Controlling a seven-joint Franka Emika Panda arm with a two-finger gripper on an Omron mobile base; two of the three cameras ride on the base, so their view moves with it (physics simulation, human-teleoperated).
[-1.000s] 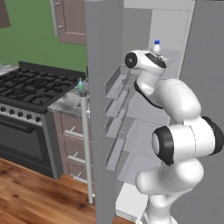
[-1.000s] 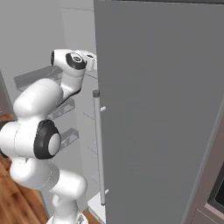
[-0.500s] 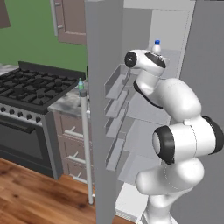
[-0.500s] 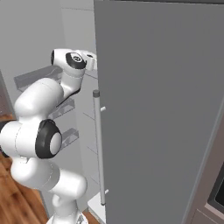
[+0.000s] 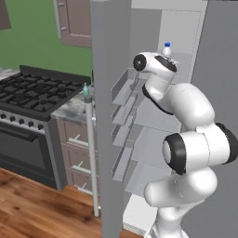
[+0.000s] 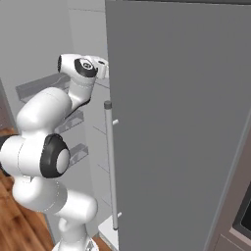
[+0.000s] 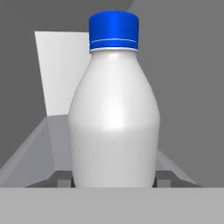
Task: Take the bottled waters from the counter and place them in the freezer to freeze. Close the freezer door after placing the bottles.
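The white bottled water with a blue cap [image 7: 113, 109] stands upright on an upper shelf inside the freezer [image 5: 183, 32]; its cap [image 5: 166, 47] peeks above my hand. My gripper [image 7: 112, 183] is shut on this bottle low down, one fingertip [image 7: 64, 182] against each side. From the side, the gripper [image 5: 166, 59] reaches into the freezer at that shelf's height. The teal bottled water with a green cap [image 5: 85, 91] stands on the counter [image 5: 69, 110], just left of the freezer door [image 5: 109, 116], which hangs wide open with its shelf bins facing in.
A black gas stove [image 5: 32, 93] sits left of the counter, with brown drawers [image 5: 76, 139] beneath the stone. The plain grey right-hand door [image 6: 181, 122] is shut and hides part of my hand [image 6: 100, 66]. Brown wall cabinets [image 5: 74, 21] hang above.
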